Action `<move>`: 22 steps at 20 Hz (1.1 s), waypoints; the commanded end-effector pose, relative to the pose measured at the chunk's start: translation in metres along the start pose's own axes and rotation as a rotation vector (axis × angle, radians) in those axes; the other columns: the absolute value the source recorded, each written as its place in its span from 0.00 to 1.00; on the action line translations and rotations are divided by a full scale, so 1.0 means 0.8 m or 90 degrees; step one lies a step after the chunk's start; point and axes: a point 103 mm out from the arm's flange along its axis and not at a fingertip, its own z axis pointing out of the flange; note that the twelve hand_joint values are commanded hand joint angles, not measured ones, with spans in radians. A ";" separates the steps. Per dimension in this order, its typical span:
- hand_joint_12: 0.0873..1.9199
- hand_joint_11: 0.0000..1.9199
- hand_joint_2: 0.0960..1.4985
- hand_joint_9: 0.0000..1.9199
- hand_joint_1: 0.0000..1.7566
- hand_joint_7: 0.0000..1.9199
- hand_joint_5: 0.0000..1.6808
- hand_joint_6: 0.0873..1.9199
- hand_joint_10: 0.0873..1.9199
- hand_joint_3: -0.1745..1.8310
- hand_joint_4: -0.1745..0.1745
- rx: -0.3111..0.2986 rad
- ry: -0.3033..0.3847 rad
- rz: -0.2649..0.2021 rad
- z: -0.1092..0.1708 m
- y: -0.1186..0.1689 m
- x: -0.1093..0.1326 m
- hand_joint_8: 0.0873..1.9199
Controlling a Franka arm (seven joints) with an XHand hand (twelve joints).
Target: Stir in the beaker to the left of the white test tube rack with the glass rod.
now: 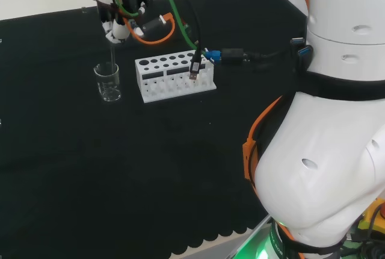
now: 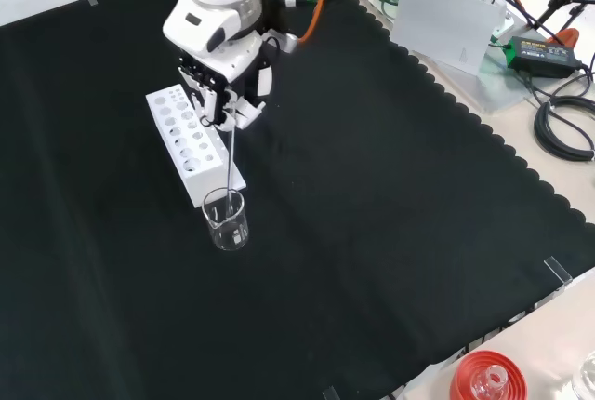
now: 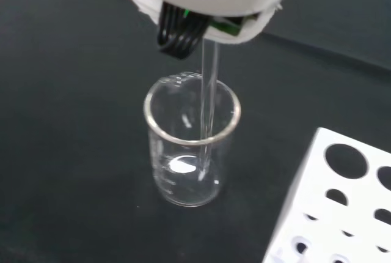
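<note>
Clear glass beaker [image 2: 226,220] upright on the black cloth [image 2: 390,233], well in from every edge, toward the far-left part in the head view. It sits just beside the short end of the white rack [image 2: 193,143], which lies to its right in the head view — close, with a small gap between them. Beaker looks empty in the wrist view: round rim, clear bottom with a bright glint.

Glass rod [image 2: 230,169] — thin, clear, straight — stands almost upright, leaning slightly. Its lower end is down inside the beaker, near the bottom, close to the wall on the rack's side; its upper length rises well above the rim.
</note>
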 end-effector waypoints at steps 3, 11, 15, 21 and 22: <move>0.34 0.89 0.34 0.98 0.69 0.87 0.74 0.39 0.15 0.50 0.00 -0.003 0.001 -0.019 -0.004 0.008 0.025 0.29; 0.34 0.89 0.34 0.98 0.69 0.87 0.74 0.39 0.15 0.50 0.00 -0.014 0.025 -0.033 -0.003 0.009 0.019 0.29; 0.34 0.89 0.34 0.98 0.69 0.87 0.74 0.39 0.15 0.50 0.00 -0.011 0.026 -0.030 -0.003 0.010 0.017 0.29; 0.34 0.89 0.34 0.98 0.69 0.87 0.74 0.39 0.15 0.50 0.00 -0.017 0.003 -0.009 -0.011 0.004 0.020 0.29; 0.34 0.89 0.34 0.98 0.69 0.87 0.74 0.39 0.15 0.50 0.00 -0.017 0.002 -0.008 -0.013 0.001 0.019 0.29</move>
